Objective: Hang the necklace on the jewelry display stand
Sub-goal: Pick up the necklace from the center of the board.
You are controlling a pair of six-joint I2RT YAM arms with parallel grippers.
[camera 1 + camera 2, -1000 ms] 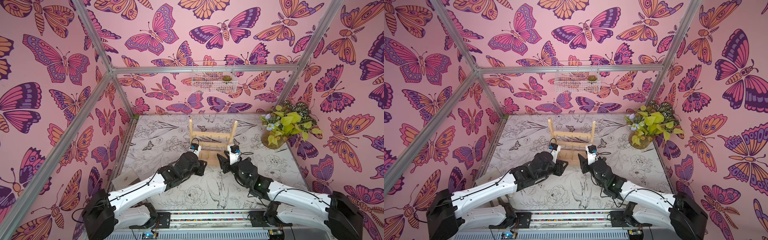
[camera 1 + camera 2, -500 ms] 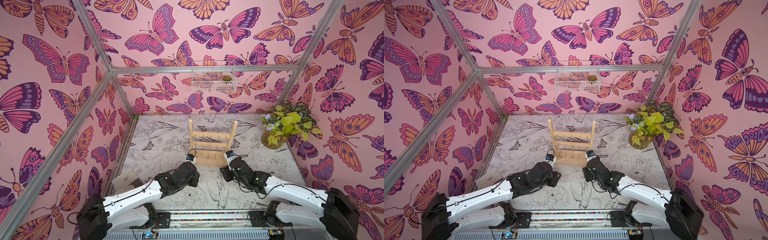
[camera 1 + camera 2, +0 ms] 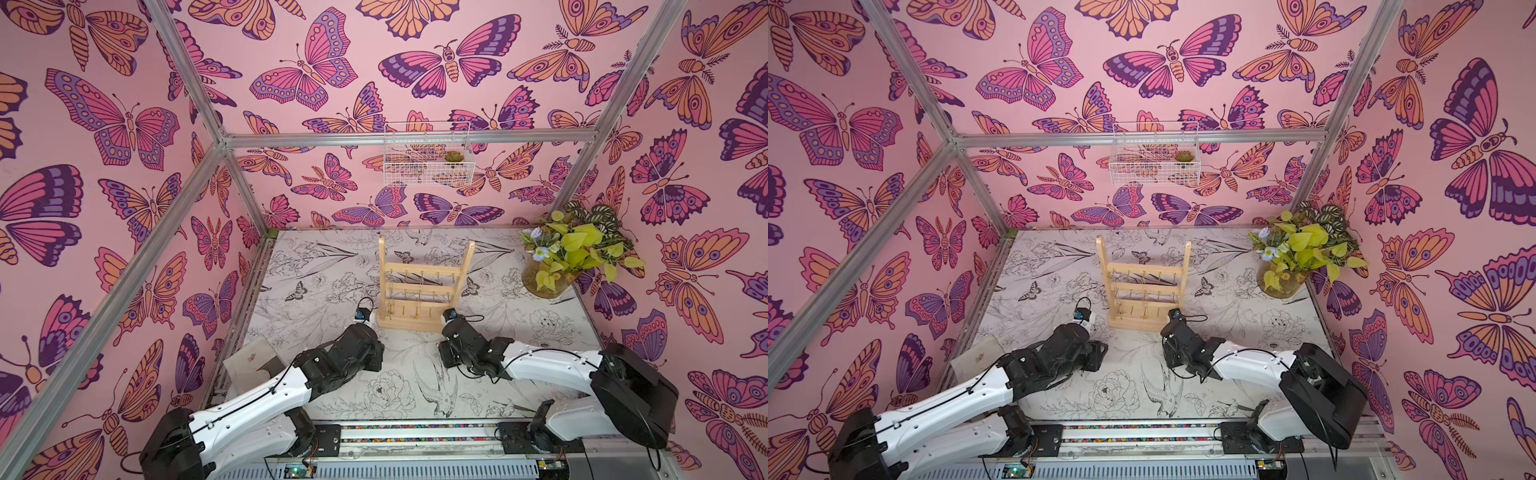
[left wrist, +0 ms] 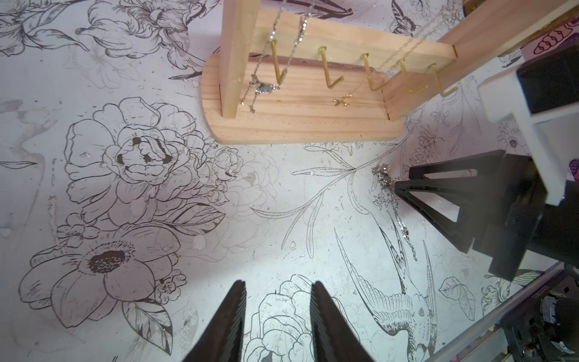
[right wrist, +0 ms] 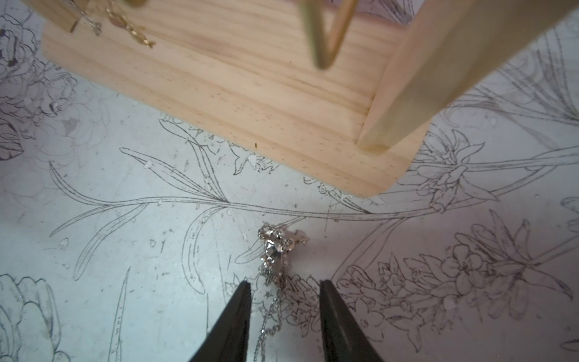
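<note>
Right tool (image 5: 285, 283), jaws apart, astride necklace (image 5: 275, 247)

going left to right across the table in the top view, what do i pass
In a top view: flat tan sheet → left arm's wrist camera → jewelry display stand → right arm's wrist camera → potted plant
</note>
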